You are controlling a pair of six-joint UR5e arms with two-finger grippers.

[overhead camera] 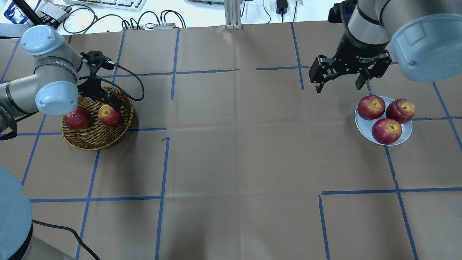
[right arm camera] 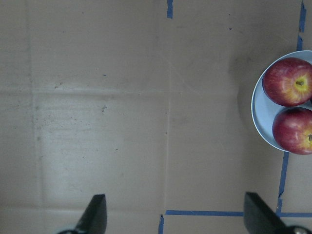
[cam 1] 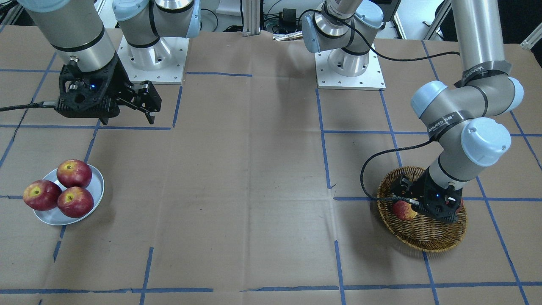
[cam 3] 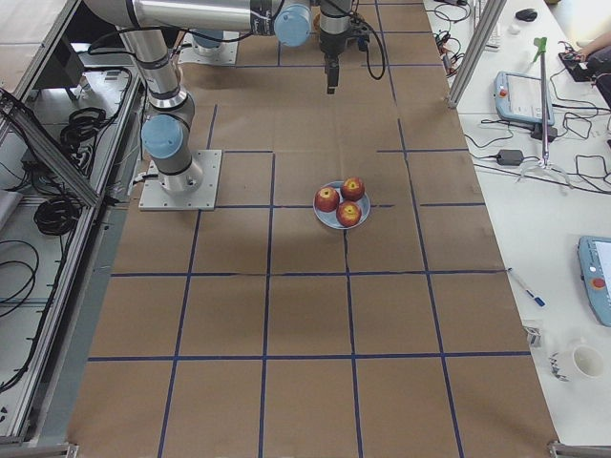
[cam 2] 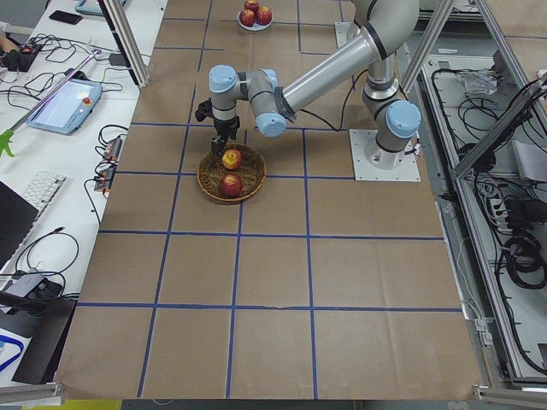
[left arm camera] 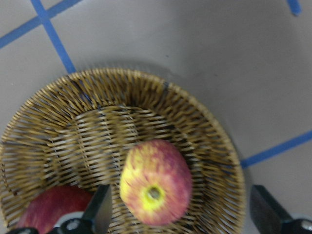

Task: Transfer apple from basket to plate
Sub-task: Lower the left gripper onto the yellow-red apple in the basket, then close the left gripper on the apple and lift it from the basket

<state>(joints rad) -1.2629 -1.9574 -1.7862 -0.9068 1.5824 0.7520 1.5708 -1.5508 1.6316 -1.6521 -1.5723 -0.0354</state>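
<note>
**Inspection: left tool poised over apple, grasp not yet made**

Step in hand: the approach to the pick. My left tool (left arm camera: 180, 214) is down over the basket (left arm camera: 209, 141) with its jaws spread wide and nothing in them. The apple (left arm camera: 155, 183) lies in the basket, stem end up, between the two fingers. In the wrist view it sits nearer one finger than the other, and I see no contact on either side. A darker apple (overhead camera: 77, 117) lies just beside it in the same basket.

My right tool (overhead camera: 339, 87) hangs released and empty above the tabletop (overhead camera: 238, 144), near the plate (overhead camera: 364, 126). The plate carries three red apples (overhead camera: 386, 130) and shows little bare surface. It is well apart from the basket, at the opposite end of the tabletop.

Assessment: the transfer has not begun.

- **Next move:** centre the left tool on the apple, lower it, and clench.
- **Basket rim:** the outer finger appears to stand over or just outside the wicker rim, so it must clear that rim on the way down.
- **Darker apple:** the inner finger must slip in beside it without nudging it.
- **Placement:** room on the plate looks tight.
</note>
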